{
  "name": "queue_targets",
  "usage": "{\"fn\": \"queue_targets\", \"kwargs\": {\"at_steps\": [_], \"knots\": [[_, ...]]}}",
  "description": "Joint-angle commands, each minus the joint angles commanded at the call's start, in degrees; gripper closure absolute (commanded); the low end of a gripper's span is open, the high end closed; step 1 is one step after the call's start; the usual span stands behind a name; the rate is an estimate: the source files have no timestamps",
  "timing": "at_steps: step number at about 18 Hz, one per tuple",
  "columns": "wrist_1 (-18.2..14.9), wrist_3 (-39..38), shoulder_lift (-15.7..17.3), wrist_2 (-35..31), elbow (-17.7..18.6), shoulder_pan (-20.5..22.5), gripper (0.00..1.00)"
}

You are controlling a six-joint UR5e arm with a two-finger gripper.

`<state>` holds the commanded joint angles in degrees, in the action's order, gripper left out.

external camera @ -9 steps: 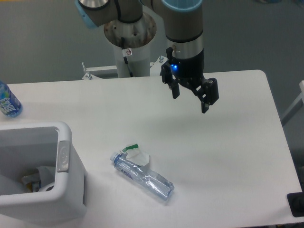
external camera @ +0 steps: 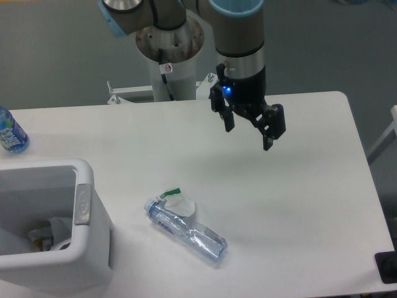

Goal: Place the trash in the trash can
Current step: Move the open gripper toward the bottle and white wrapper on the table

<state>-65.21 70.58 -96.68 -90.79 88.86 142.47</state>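
A crushed clear plastic bottle [external camera: 188, 231] with a pale blue cap lies on the white table at the front middle. A small crumpled white paper scrap [external camera: 177, 202] with a green strip rests against its upper side. The white trash can [external camera: 87, 239] stands at the front left, with some rubbish inside. My gripper [external camera: 249, 127] hangs open above the table's far middle, well up and to the right of the bottle, with nothing between its fingers.
An uncrushed bottle with a bright blue label [external camera: 10, 131] stands at the far left edge. The robot's base column [external camera: 169, 49] rises behind the table's far edge. A dark object [external camera: 388, 267] sits at the front right corner.
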Motion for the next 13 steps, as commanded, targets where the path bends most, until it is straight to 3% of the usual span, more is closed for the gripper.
{"fn": "queue_targets", "kwargs": {"at_steps": [6, 10, 13], "knots": [[0.18, -4.47, -0.70, 0.09, 2.11, -0.35, 0.00], [0.44, -10.44, -2.46, 0.09, 3.51, -3.07, 0.00], [3.77, -14.23, -4.65, 0.00, 4.39, -5.62, 0.00]]}}
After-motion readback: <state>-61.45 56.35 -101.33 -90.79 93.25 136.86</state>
